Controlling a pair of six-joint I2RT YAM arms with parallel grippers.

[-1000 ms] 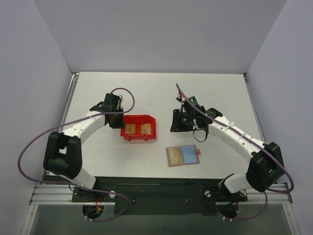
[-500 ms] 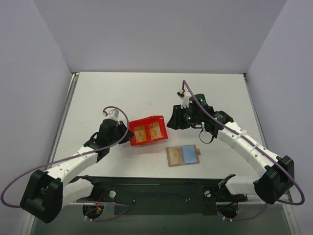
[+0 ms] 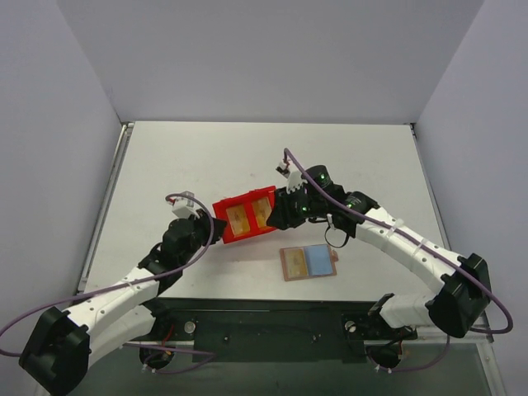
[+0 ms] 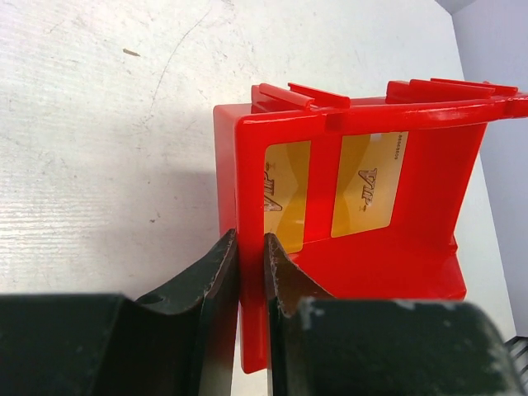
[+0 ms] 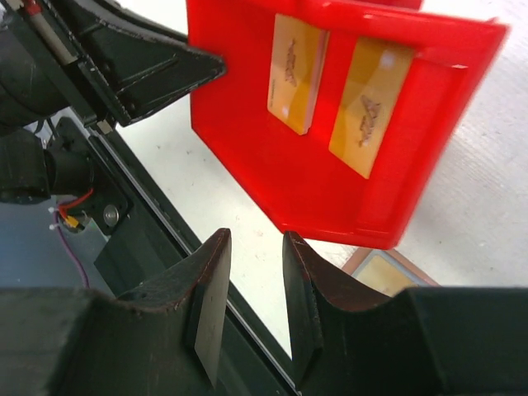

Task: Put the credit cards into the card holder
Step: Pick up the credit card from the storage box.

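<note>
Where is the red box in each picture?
Top external: the red bin is near the picture's middle.
Left wrist: the red bin fills the right half, its left wall pinched by the left gripper.
Right wrist: the red bin fills the top.
Shared landmark: the two gold cards lying inside it.

Red bin [image 4: 355, 272]; gold-yellow cards [image 4: 369, 186]; wallet [image 3: 308, 262] tan and light blue inside, brown-edged; white table [image 3: 247, 157].
</note>
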